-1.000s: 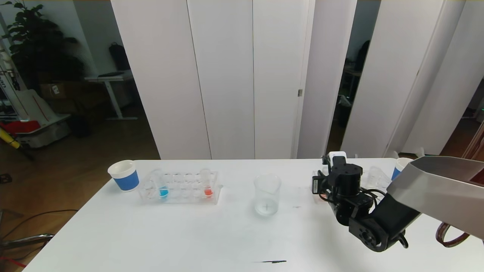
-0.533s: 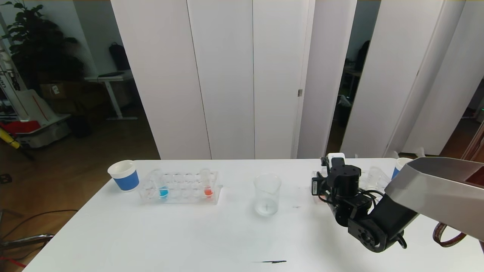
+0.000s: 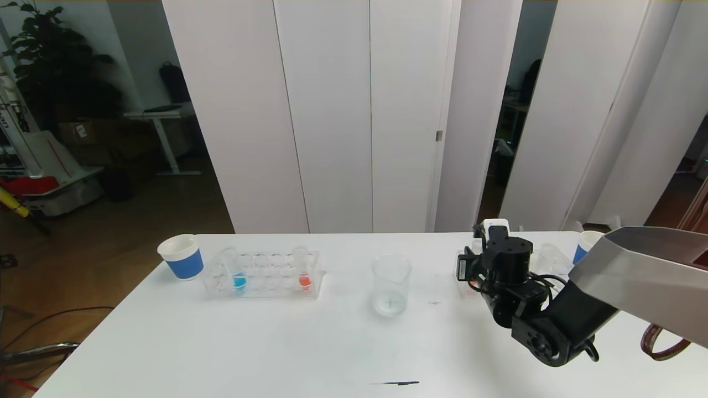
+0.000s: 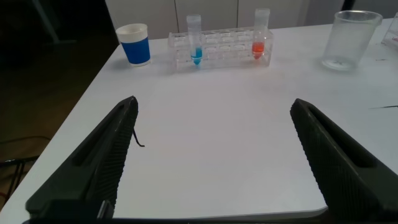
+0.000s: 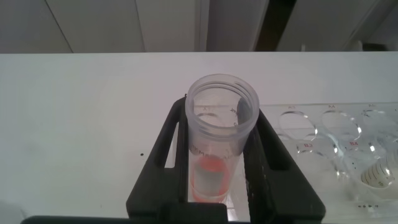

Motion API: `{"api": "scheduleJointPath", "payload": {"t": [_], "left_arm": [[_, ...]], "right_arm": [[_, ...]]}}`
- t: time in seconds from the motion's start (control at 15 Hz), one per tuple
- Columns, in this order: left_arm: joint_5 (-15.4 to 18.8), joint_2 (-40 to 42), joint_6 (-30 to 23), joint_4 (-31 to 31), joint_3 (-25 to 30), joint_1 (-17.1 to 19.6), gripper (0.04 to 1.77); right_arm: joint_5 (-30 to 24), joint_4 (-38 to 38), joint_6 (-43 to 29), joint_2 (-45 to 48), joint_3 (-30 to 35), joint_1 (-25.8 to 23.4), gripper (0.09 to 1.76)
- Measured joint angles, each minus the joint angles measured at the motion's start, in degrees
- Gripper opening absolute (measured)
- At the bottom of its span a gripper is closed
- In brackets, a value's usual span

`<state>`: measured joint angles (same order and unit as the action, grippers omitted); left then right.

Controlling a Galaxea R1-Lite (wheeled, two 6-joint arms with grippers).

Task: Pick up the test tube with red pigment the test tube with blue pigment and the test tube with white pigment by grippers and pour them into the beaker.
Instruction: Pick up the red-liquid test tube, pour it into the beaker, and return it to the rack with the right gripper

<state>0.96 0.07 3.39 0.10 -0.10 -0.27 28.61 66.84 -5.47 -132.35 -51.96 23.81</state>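
While the right hand (image 5: 214,180), at the head view's right, is clamped on a slim clear tube of orange-red liquid (image 5: 214,149), the next move is carrying it left to the small clear beaker (image 3: 391,284) at table centre.

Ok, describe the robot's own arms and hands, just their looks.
The right arm has a silver-grey shell that runs into black joint housings, with looped black cables and a small white block at its far end. The right hand is a black frame with two flat black fingers. The left hand has two broad, tapering black fingers with finely ribbed inner faces.
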Motion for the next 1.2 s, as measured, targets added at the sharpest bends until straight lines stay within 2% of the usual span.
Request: {"api": "scheduleJointPath", "payload": {"t": [0.33,0.53,0.67,0.87,1.07,1.2], "left_arm": [[0.00,0.00,0.02,0.00,0.00,0.00,1.75],[0.00,0.00,0.02,0.00,0.00,0.00,1.75],[0.00,0.00,0.02,0.00,0.00,0.00,1.75],[0.00,0.00,0.02,0.00,0.00,-0.02,1.75],[-0.02,0.00,0.02,0.00,0.00,-0.04,1.75],[0.00,0.00,0.00,0.00,0.00,-0.06,1.75]], "right_arm": [[-0.61,-2.57,1.62,4.57,-2.10,-0.39,0.58],[-3.75,-12.48,2.54,7.72,-7.30,-1.24,0.58],[-7.62,-20.87,2.61,9.36,-13.23,-1.66,0.58],[-22.91,-31.89,4.43,10.85,-21.86,-2.06,0.58],[-37.75,-33.44,10.51,10.61,-27.73,-2.89,0.58],[-43.61,-33.41,16.88,9.18,-30.07,-4.02,0.58]]}}
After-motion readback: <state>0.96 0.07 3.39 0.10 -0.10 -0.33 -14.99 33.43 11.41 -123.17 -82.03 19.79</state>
